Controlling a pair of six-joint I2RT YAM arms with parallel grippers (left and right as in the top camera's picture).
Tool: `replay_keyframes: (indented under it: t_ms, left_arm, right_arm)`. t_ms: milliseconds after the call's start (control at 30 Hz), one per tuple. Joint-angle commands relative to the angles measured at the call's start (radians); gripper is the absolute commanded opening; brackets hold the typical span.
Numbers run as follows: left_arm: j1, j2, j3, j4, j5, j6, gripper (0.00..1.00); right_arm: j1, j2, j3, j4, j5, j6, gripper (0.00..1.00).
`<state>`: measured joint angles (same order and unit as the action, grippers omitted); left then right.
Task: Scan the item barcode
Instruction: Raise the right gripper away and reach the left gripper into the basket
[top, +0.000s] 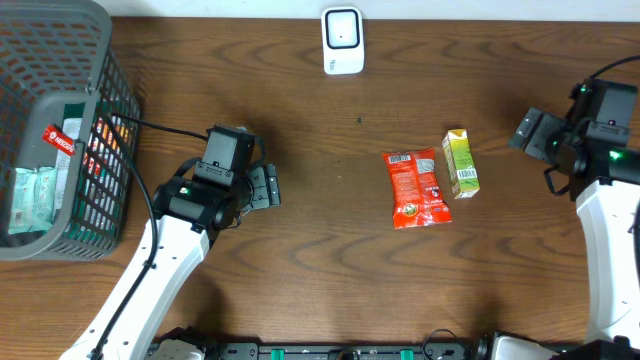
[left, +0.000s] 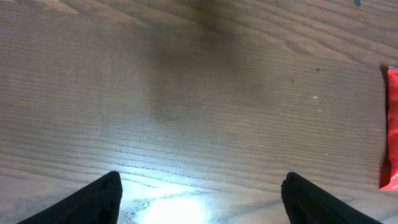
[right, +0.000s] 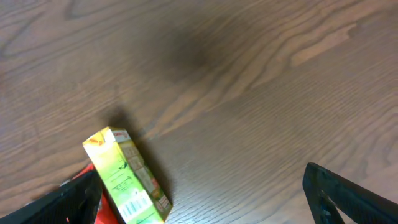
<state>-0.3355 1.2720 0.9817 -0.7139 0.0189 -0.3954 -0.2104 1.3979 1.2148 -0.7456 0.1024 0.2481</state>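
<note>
We judge the step in hand to be taking up an item for the scanner (top: 342, 40). To do it well we should close across the narrow sides of the carton (right: 127, 177), leaving its upturned barcode uncovered, then turn that face to the scanner. The carton lies on the table (top: 300, 120) just beside the red packet (top: 415, 188), well apart from the basket (top: 110, 150). The right gripper (right: 202, 186) stands wide open, empty, near the carton but touching nothing; the left gripper (left: 202, 186) is wide open too, holding nothing.
</note>
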Motion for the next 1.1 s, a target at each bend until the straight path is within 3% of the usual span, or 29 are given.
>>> replay_keyframes:
  t_ms: [0, 67, 100, 133, 167, 300, 467, 600, 733, 900, 1067]
  left_arm:
    - [0.005, 0.003, 0.003, 0.019, -0.008, -0.002, 0.83]
    - [0.005, 0.003, 0.003, 0.027, -0.005, -0.002, 0.83]
    - [0.005, 0.003, 0.003, 0.035, 0.004, -0.002, 0.75]
    - [0.005, 0.003, 0.003, 0.039, 0.024, -0.002, 0.54]
    - [0.005, 0.002, 0.006, 0.049, 0.064, -0.006, 0.4]
    - [0.005, 0.002, 0.15, -0.032, 0.064, -0.035, 0.33]
    - [0.039, 0.008, 0.529, -0.24, -0.031, -0.023, 0.33]
    - [0.229, 0.027, 0.883, -0.325, -0.036, -0.024, 0.34]
    - [0.416, 0.026, 0.933, -0.281, -0.123, -0.024, 0.5]
    - [0.611, 0.068, 0.932, -0.265, -0.224, -0.024, 0.56]
    - [0.734, 0.169, 0.932, -0.273, -0.221, -0.036, 0.57]
  right_arm:
    - [-0.005, 0.001, 0.0, -0.004, -0.003, -0.003, 0.99]
    - [-0.005, 0.001, 0.0, -0.004, -0.003, -0.003, 0.99]
    - [-0.005, 0.001, 0.0, -0.004, -0.003, -0.003, 0.99]
    - [-0.005, 0.001, 0.0, -0.004, -0.002, -0.003, 0.99]
    - [-0.005, 0.001, 0.0, -0.004, -0.003, -0.003, 0.99]
    - [-0.005, 0.001, 0.0, -0.004, -0.003, -0.003, 0.99]
    - [-0.005, 0.001, 0.0, -0.004, -0.003, -0.002, 0.99]
    - [-0.005, 0.001, 0.0, -0.004, -0.003, -0.003, 0.99]
    - [-0.005, 0.001, 0.0, -0.004, -0.003, -0.003, 0.99]
    - [-0.005, 0.001, 0.0, -0.004, -0.002, -0.003, 0.99]
    - [-0.005, 0.001, 0.0, -0.004, -0.003, -0.003, 0.99]
